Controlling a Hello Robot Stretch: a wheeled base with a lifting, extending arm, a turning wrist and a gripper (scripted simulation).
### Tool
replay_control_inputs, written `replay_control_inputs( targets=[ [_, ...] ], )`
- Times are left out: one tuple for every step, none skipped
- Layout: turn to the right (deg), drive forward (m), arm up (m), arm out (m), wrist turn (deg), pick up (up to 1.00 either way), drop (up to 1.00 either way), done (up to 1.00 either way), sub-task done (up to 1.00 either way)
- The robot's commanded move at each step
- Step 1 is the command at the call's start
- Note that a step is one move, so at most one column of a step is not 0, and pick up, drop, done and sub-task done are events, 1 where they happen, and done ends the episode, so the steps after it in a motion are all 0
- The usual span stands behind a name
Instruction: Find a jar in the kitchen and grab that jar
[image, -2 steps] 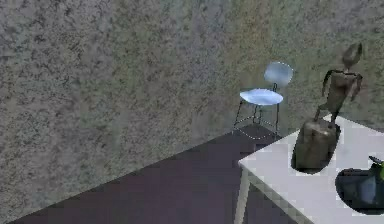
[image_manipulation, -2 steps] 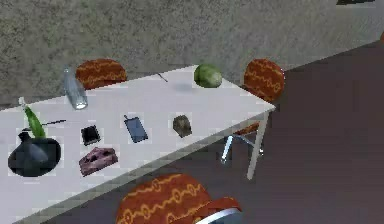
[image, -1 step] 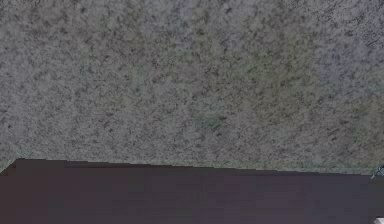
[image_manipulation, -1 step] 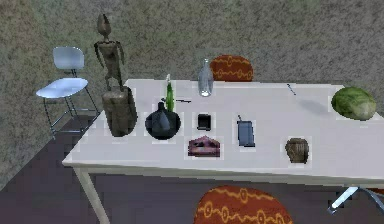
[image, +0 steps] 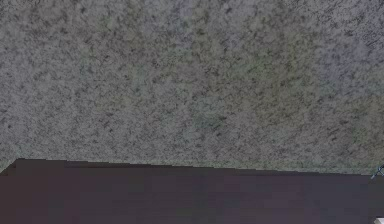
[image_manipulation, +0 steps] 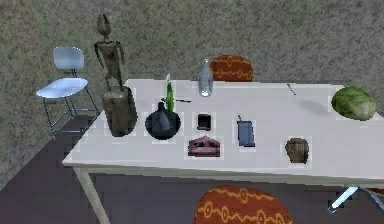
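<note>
Claw state cannot be told; risk is mistaking the clear bottle (image_manipulation: 205, 77) at the table's (image_manipulation: 330, 130) far edge for the jar.

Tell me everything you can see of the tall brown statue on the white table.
The statue is a thin, dark brown, human-like figure with a small head, wood or bronze by its look. It stands upright on a blocky base at the left end of the white table, apart from the dark round vase beside it.
</note>
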Motion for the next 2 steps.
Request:
replay_control_inputs(
  targets=[
    [0.0, 0.0, 0.38, 0.0, 0.0, 0.0, 0.0, 0.0, 0.0],
    [0.0, 0.0, 0.0, 0.48, 0.0, 0.0, 0.0, 0.0, 0.0]
  ],
)
